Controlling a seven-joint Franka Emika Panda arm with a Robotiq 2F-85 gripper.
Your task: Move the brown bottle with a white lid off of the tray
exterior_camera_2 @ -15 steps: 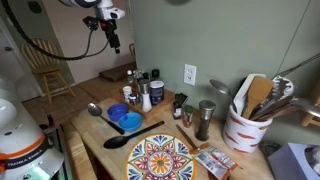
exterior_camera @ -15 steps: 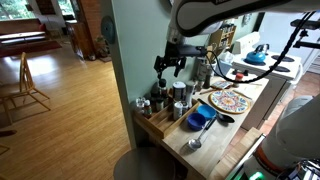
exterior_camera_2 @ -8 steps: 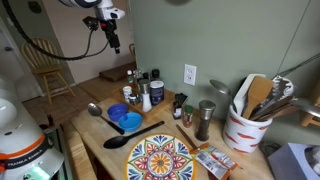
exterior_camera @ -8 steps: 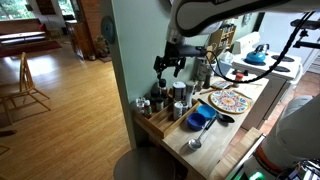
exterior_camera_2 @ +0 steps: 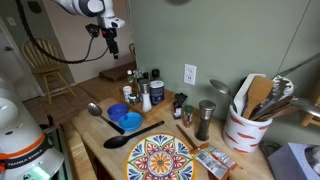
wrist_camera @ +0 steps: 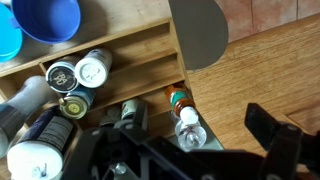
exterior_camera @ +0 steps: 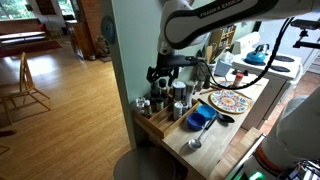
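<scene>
The brown bottle [wrist_camera: 93, 68] stood upright on the tray [wrist_camera: 140, 75], and in the wrist view it showed mainly as a round white lid seen from above, with a dark-lidded jar [wrist_camera: 60, 76] touching it and a gold-lidded jar [wrist_camera: 73, 103] just beside that. In both exterior views it was too small to pick out from the cluster of bottles [exterior_camera_2: 143, 90] standing together on the tray [exterior_camera: 152, 125]. A small bottle with an orange band [wrist_camera: 183, 115] was near the tray's rim, apart from the others. The tray sat at the end of the wooden surface [exterior_camera_2: 98, 132], in the corner against the green wall [exterior_camera_2: 200, 40]. The pincer [exterior_camera: 160, 78] hung in the air above the bottles, clear of all of them; in the wrist view its two dark fingers [wrist_camera: 275, 140] stood wide apart with nothing held between them, and in an exterior view the pincer [exterior_camera_2: 112, 46] was seen well above the tray's corner. A blue bowl [exterior_camera_2: 125, 118] sat just beside the tray toward the middle of the surface, a metal spoon [exterior_camera_2: 93, 110] lay near the front edge, and a round patterned plate [exterior_camera_2: 160, 160] lay further along, well apart from the tray.
</scene>
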